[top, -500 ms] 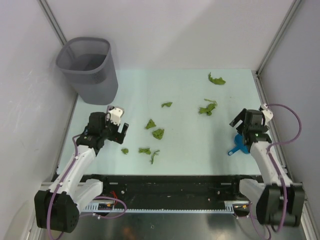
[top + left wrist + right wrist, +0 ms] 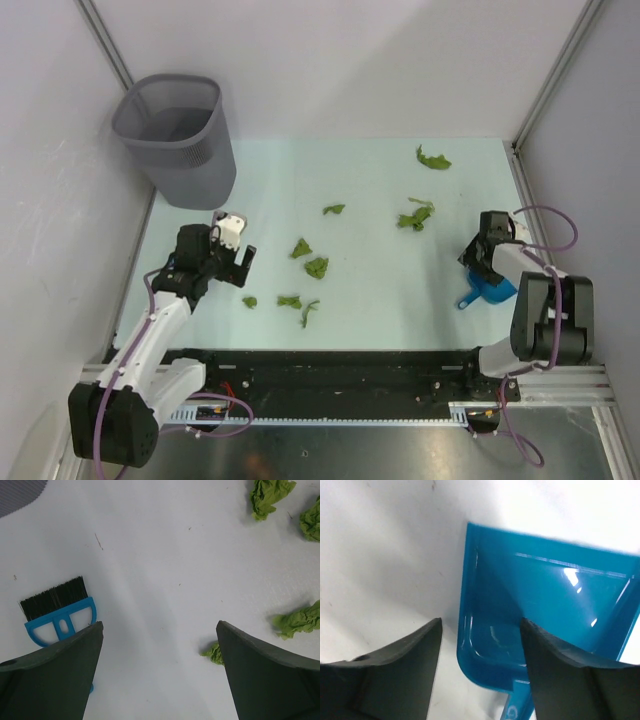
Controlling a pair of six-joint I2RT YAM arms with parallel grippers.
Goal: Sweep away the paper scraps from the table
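Observation:
Several green paper scraps lie on the pale table [image 2: 380, 180]: one at the far right [image 2: 433, 159], one right of the middle [image 2: 414, 217], a cluster at the centre [image 2: 316, 267] and small ones near the front [image 2: 289, 300]. My left gripper [image 2: 228, 262] hovers open left of them. In the left wrist view its fingers [image 2: 160, 630] frame bare table, with a scrap [image 2: 215, 653] by the right finger. My right gripper [image 2: 485, 262] is down on the blue dustpan [image 2: 492, 290]. Its jaws [image 2: 481, 625] are open astride the dustpan [image 2: 545, 595] wall, a gap showing beside the left finger.
A grey mesh wastebasket [image 2: 180, 140] stands at the table's far left corner. A blue brush [image 2: 60, 617] with black bristles lies by my left finger. White walls and metal posts close in the sides; the table's right edge runs just beyond the dustpan.
The right arm has folded in and dropped its gripper onto the dustpan, and its jaws have narrowed. The left arm and the scraps have not moved.

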